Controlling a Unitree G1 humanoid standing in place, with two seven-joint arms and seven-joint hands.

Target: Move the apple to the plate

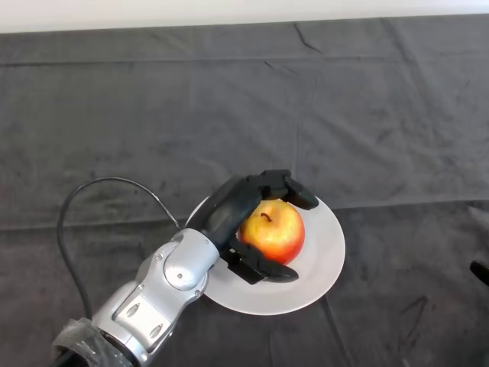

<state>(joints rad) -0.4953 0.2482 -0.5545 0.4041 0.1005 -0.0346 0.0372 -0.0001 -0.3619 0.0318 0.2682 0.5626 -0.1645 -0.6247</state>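
Note:
A red and yellow apple with its stem up rests on a white plate in the lower middle of the head view. My left hand reaches over the plate's left side. Its fingers curl round the far side of the apple and its thumb curls round the near side. The silver-grey arm comes in from the lower left and covers the plate's left rim.
A dark cloth with creases covers the whole table. A pale strip runs along the far edge. A small dark object shows at the right edge.

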